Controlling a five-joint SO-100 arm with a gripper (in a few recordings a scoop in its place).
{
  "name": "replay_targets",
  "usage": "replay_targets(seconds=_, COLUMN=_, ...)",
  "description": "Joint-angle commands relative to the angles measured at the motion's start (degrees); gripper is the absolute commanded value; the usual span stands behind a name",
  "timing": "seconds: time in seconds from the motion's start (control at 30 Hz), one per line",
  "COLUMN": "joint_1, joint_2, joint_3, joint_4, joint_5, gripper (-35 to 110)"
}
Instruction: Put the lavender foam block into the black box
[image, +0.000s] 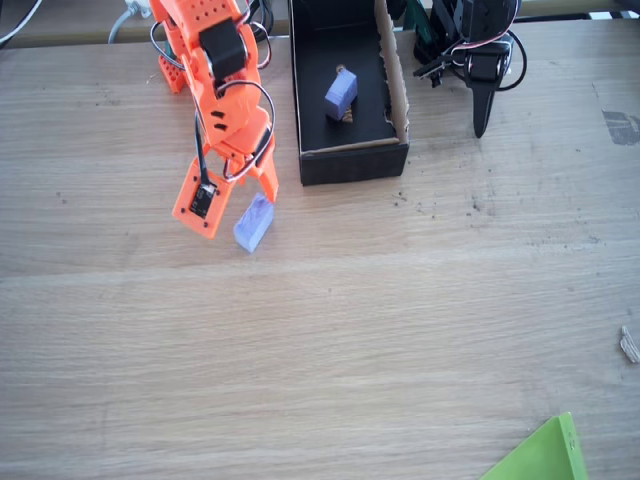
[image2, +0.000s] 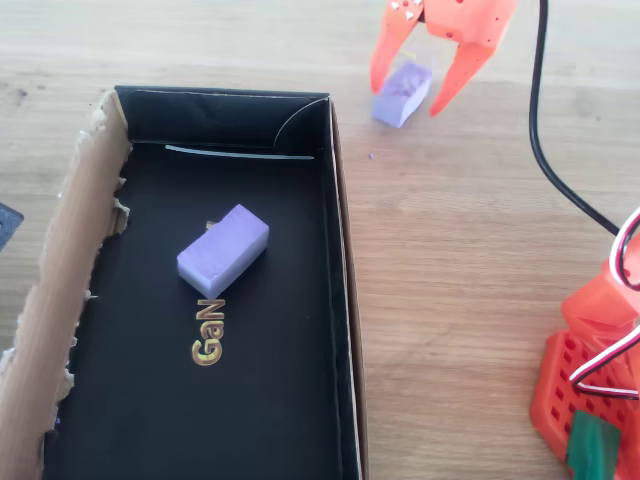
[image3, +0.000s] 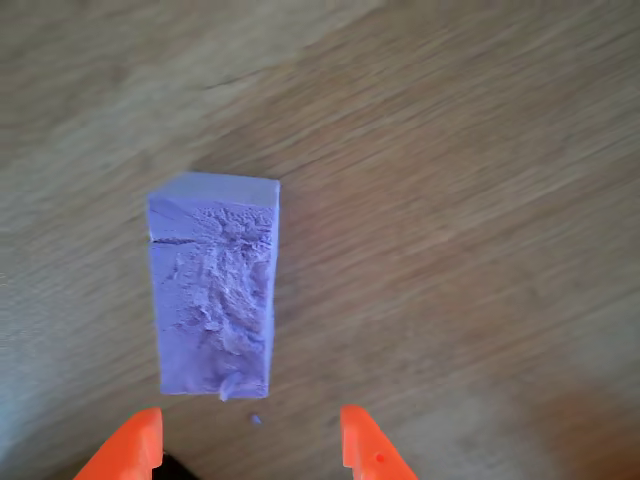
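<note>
Lavender foam block (image: 254, 222) lies flat on the wooden counter (image: 400, 330), out in the open just in front of the black box (image: 349, 163), off its near left corner in the fixed view. Orange arm reaches down over it; the fingers (image2: 421, 84) are spread wide, grasping nothing. Wrist view: block (image3: 213, 284) sits just ahead of the two orange finger tips (image3: 131, 445), rough torn top face up, lined up with the left side of the gap; whether either tip touches it, cannot tell. Overhead view shows the block (image2: 402, 94) on bare wood beyond the box's short end wall, near but apart from it. Black box (image2: 340, 300) is long and shallow, black floor with gold lettering, one long side of raw torn brown cardboard (image2: 60, 300). Inside it, a second purple block (image2: 223, 251) rests on the floor near the middle, set at an angle; in the fixed view it (image: 341, 95) shows tan bits at its lower end. Green sheet corner (image: 540, 455) pokes in at the counter's near right edge in the fixed view. A black cable (image2: 545, 120) runs across the counter right of the fingers in the overhead view.
</note>
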Motion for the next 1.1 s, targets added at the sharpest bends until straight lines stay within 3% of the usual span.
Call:
replay_targets(seconds=0.0, joint_1=0.35, joint_2=4.75, joint_3=-0.88, joint_4=1.67, joint_5=0.00, gripper=23)
replay_targets(seconds=1.07, joint_1=-0.53, joint_2=-1.85, joint_3=-1.23, joint_4=-2.11, joint_5=4.57, gripper=22)
